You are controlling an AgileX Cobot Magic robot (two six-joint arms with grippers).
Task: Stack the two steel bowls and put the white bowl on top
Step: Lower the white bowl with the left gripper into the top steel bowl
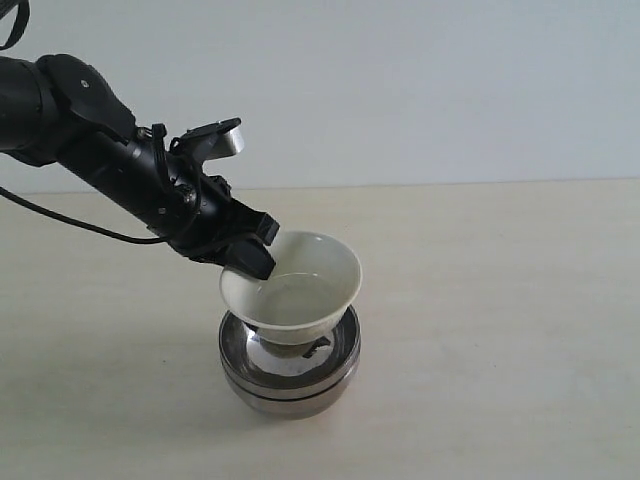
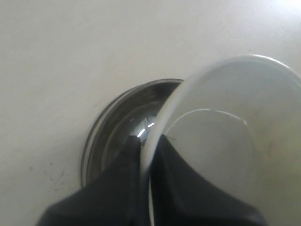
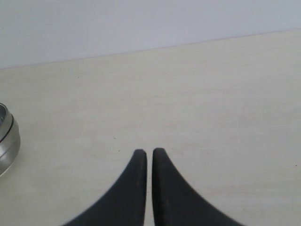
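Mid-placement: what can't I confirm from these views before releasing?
- Exterior view: whether the foot of the white bowl rests in the steel bowls; their rim and reflections hide it.
- Left wrist view: steel bowls mostly covered by the white bowl and left gripper.
- Right wrist view: steel bowls cut off by the frame edge; right gripper outside exterior view.

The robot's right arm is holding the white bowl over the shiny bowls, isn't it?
No, it is the left gripper that holds the white bowl over the steel bowls, pinching its rim; the exterior view shows it. The right gripper is shut on nothing.
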